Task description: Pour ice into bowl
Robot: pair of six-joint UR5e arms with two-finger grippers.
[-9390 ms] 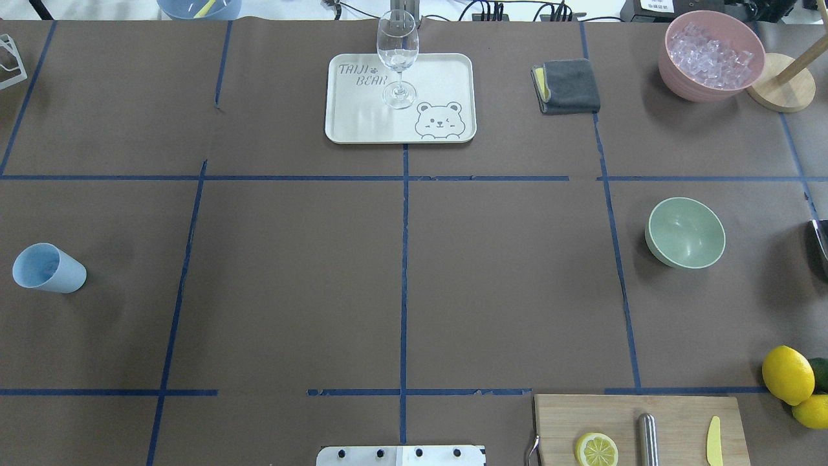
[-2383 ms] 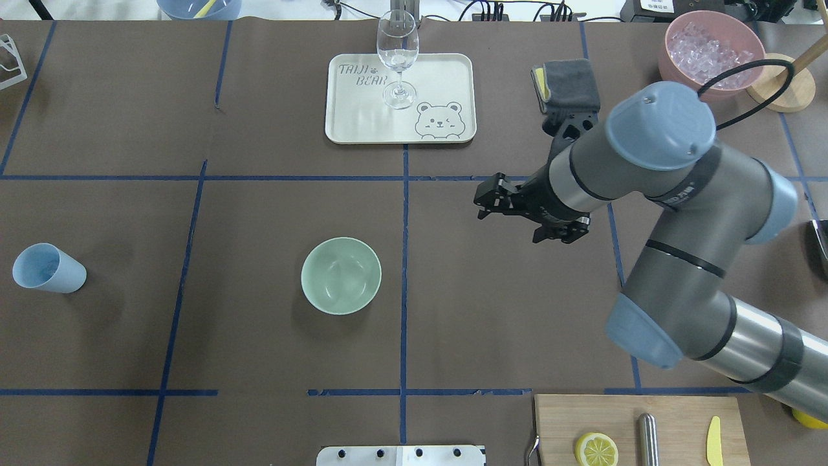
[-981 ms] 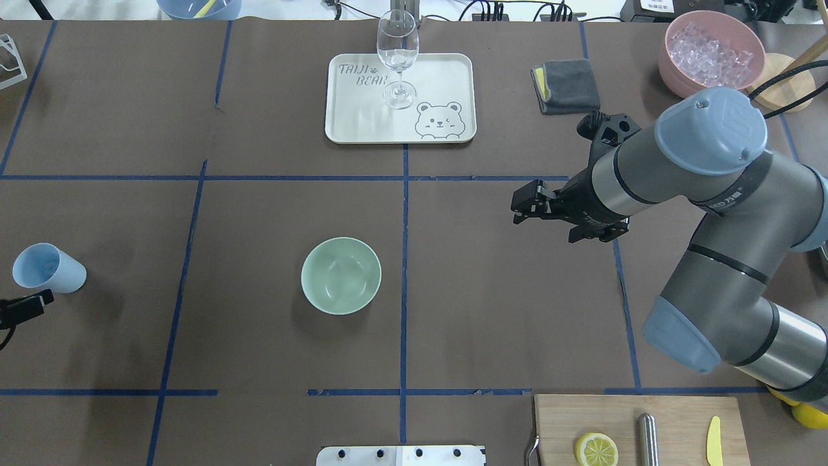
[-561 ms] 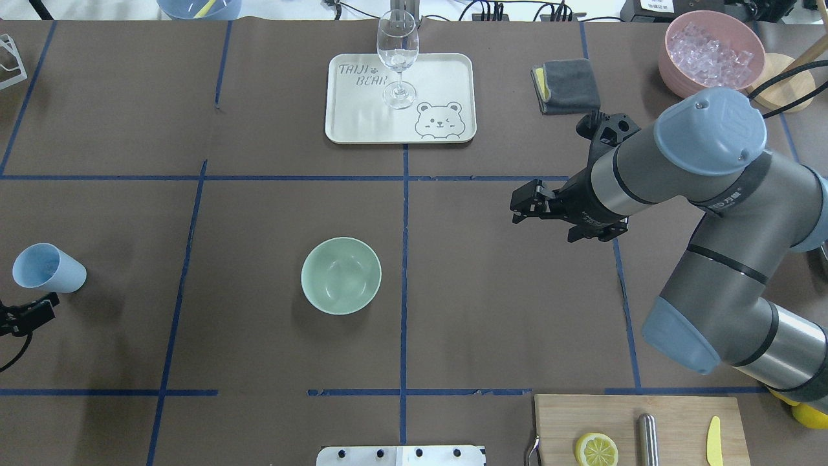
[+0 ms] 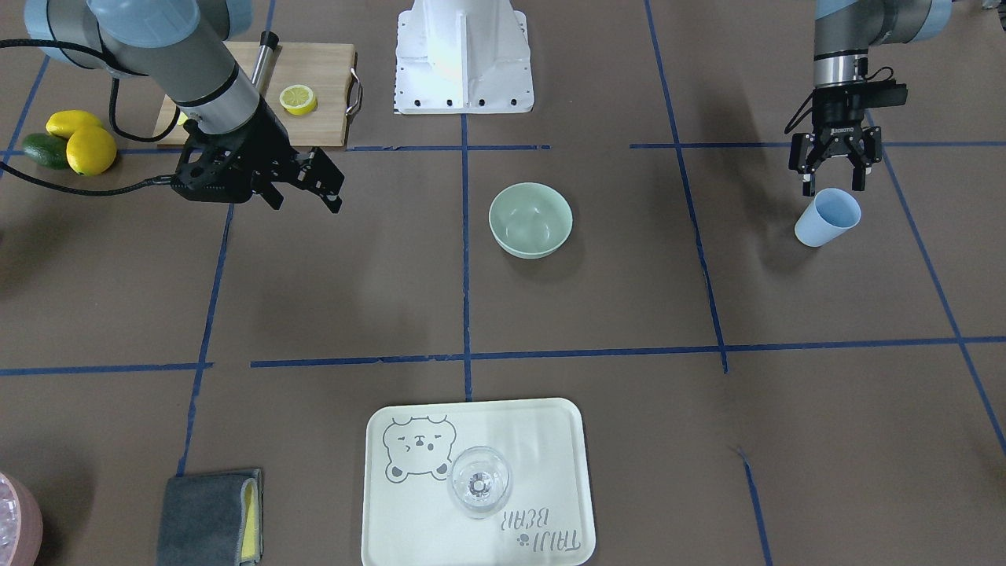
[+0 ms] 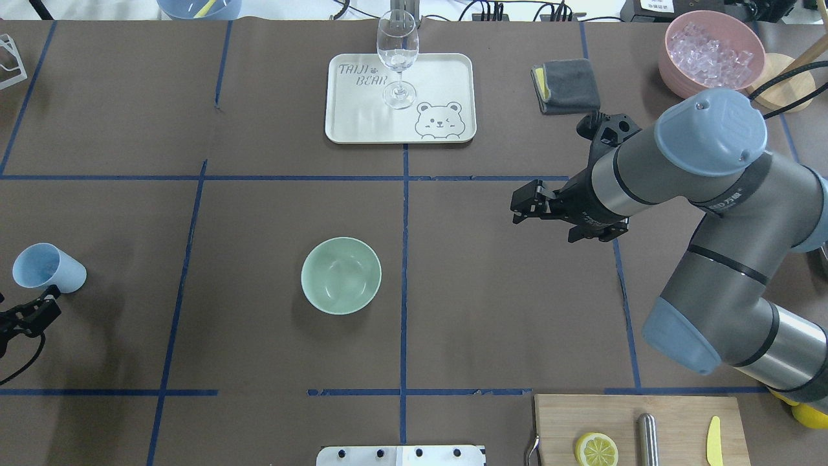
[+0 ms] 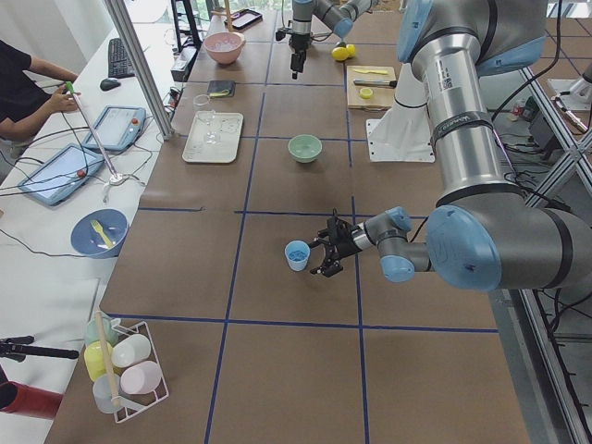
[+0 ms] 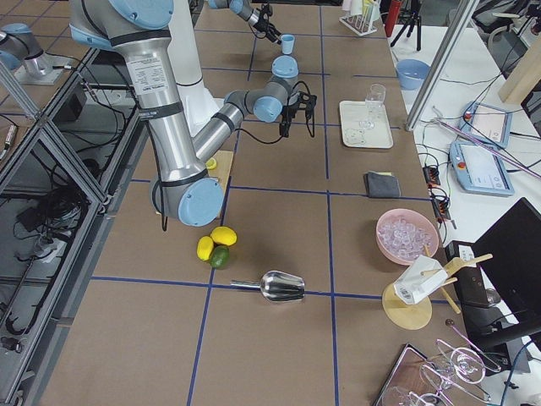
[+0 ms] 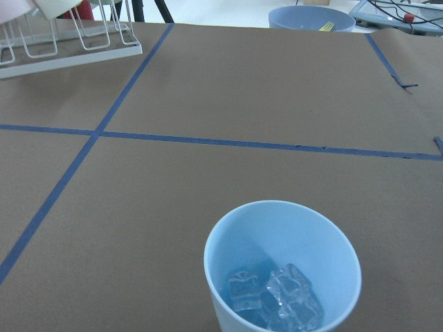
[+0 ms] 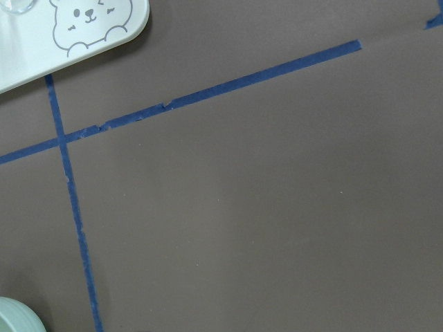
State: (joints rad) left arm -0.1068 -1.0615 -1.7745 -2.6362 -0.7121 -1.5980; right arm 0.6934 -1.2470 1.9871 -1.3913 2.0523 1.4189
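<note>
The pale green bowl (image 6: pixel 341 276) (image 5: pixel 530 220) stands upright and holds nothing, near the table's middle. At the left edge a light blue cup (image 6: pixel 46 268) (image 5: pixel 827 218) stands, and the left wrist view shows a few clear ice cubes (image 9: pixel 273 302) at its bottom. My left gripper (image 5: pixel 832 187) (image 6: pixel 29 314) is open, low, just on the robot's side of the cup and apart from it. My right gripper (image 6: pixel 521 207) (image 5: pixel 330 185) hangs open above the table right of the bowl, with nothing between its fingers.
A cream tray (image 6: pixel 362 116) with a wine glass (image 6: pixel 397 52) sits at the far middle. A grey cloth (image 6: pixel 569 85) and a pink bowl of ice-like cubes (image 6: pixel 710 55) are far right. A cutting board (image 6: pixel 679 421) with a lemon half lies near right.
The bowl went from the right side to the middle and the right gripper drew back from it. In the last second the left gripper came in beside the cup; the right arm held still.
</note>
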